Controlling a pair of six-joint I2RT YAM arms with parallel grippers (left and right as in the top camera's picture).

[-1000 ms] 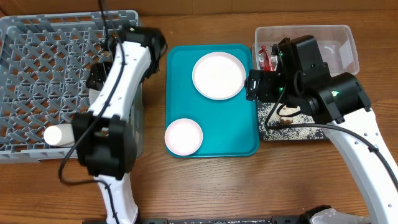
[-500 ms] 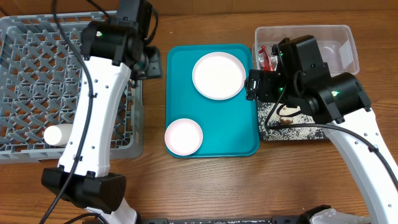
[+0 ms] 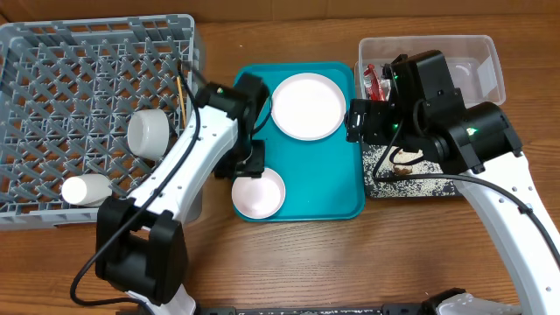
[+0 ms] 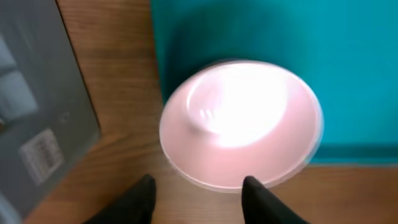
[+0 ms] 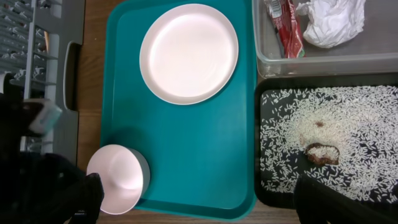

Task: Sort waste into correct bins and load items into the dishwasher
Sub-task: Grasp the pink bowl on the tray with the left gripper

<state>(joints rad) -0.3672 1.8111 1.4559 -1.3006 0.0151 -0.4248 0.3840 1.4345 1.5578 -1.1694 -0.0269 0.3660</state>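
Note:
My left gripper (image 4: pixel 202 202) is open and empty, hovering just above the near edge of the smaller pinkish dish (image 4: pixel 241 121) on the teal tray (image 4: pixel 323 37). Overhead, the left gripper (image 3: pixel 248 164) is at the dish (image 3: pixel 261 194). The round plate (image 3: pixel 307 106) lies on the tray's far end. The bowl (image 3: pixel 149 133), white cup (image 3: pixel 85 189) and chopsticks (image 3: pixel 182 87) are in the grey rack (image 3: pixel 52 79). My right gripper (image 5: pixel 211 205) is wide open and empty, high over the tray's right edge. The clear tub (image 5: pixel 348 59) holds the red wrapper (image 5: pixel 285 28) and tissue (image 5: pixel 329 18). The black tray (image 5: pixel 373 193) holds rice (image 5: pixel 348 124) and a brown bit (image 5: pixel 322 154).
The teal tray (image 3: pixel 302 197) lies between the rack and the two bins. The right arm's body (image 3: pixel 437 105) hangs over the left part of the clear tub (image 3: pixel 477 48) and black tray (image 3: pixel 420 185). The rack's wall (image 4: pixel 31 124) is close left of the left gripper.
My left arm swung from over the rack's right side down to the small dish on the teal tray. The bowl now shows in the rack. The right arm has not moved.

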